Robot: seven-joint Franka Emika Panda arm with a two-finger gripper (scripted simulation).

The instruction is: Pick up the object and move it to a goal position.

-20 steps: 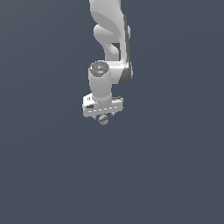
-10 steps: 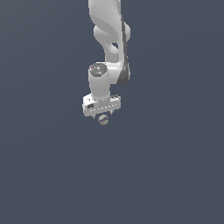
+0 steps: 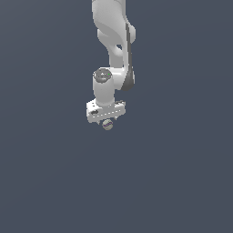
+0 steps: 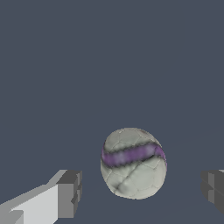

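Gripper (image 4: 138, 190): your 2 fingers stand apart, touching nothing | Ball (image 4: 133, 162): pale grey with 1 purple band, centred below the gap between them, clear space on both sides | Next: you could likely lower further, then close straight inward.

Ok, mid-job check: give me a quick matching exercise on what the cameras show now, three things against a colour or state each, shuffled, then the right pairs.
Things:
1. ball
2. gripper
3. arm

Colour or state:
A. white with dark patches, reaching down from the top of the exterior view
B. pale grey-beige with a purple band
C. open, a dark pad on either side of the ball with a gap to each in the wrist view

Pairs: 1-B, 2-C, 3-A
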